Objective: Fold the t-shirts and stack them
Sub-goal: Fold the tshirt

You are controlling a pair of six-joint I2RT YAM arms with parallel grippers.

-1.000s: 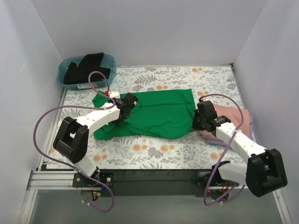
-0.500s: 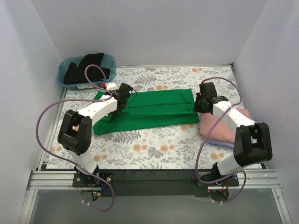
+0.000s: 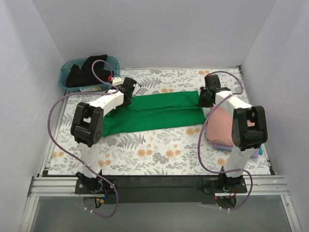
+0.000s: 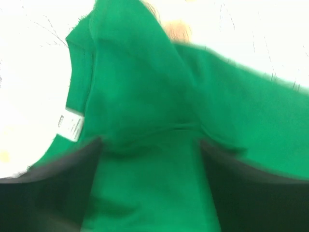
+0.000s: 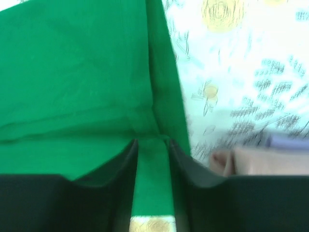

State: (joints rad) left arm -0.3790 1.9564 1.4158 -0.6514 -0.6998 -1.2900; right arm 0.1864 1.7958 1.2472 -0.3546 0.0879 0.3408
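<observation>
Green shirt (image 3: 159, 112): one, folded lengthwise
Pink shirt (image 3: 223, 123): one
Right gripper (image 5: 150, 144): pinching green shirt
Left gripper (image 4: 149, 144): grip unclear

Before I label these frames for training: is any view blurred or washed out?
Top external: sharp, evenly lit. Left wrist: green t-shirt smeared by motion blur, table blown out white. Right wrist: mildly soft, floral table pale, dark fingers out of focus.
</observation>
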